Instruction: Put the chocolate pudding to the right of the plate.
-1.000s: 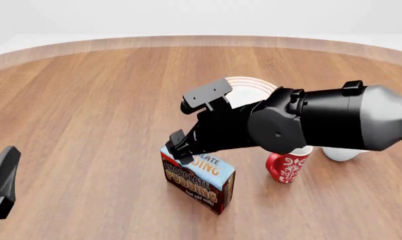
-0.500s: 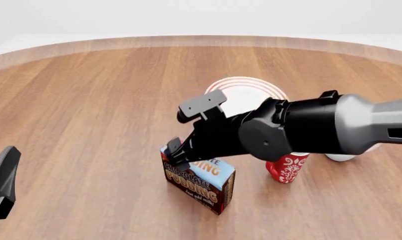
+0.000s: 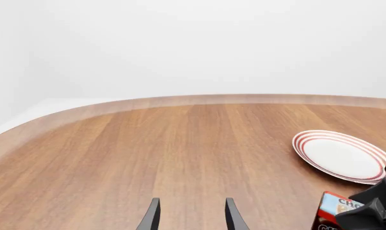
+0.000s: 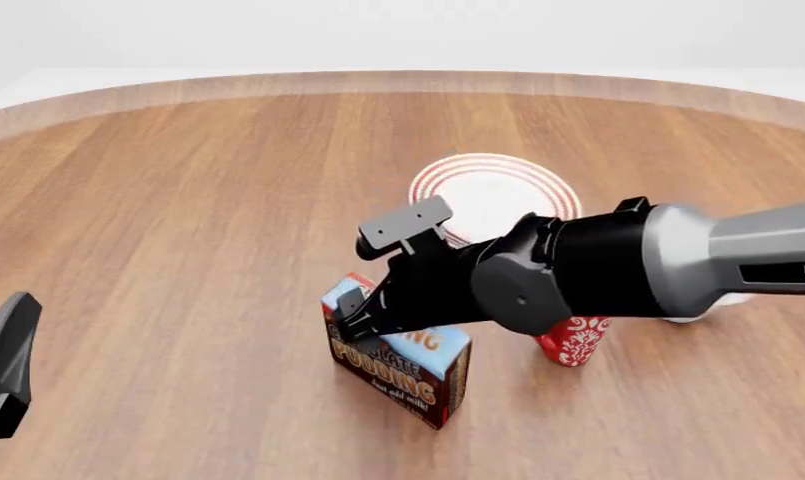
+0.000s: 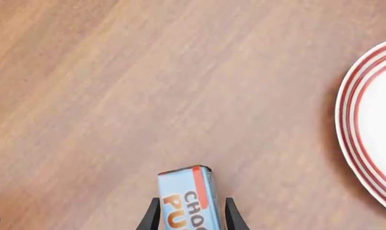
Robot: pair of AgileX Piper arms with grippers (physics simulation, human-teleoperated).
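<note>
The chocolate pudding (image 4: 399, 368) is a brown and red carton with a light-blue top, standing on the table near the front. My right gripper (image 4: 359, 312) is down over its left end. In the right wrist view my right gripper (image 5: 190, 216) is open, one finger on each side of the chocolate pudding (image 5: 185, 199), with a small gap showing on one side. The plate (image 4: 489, 187), white with red rings, lies behind the carton, partly hidden by the right arm. My left gripper (image 3: 191, 216) is open and holds nothing; it sits at the front left (image 4: 5, 365), far from the carton.
A red patterned mug (image 4: 578, 338) stands just right of the carton, under the right arm. A white object (image 4: 696, 314) shows partly behind the arm further right. The plate (image 3: 340, 155) and the carton (image 3: 336, 211) appear in the left wrist view.
The right arm has lowered and drawn back toward the front, bringing its fingers down around the carton's end and uncovering more of the plate. The left arm has not moved.
</note>
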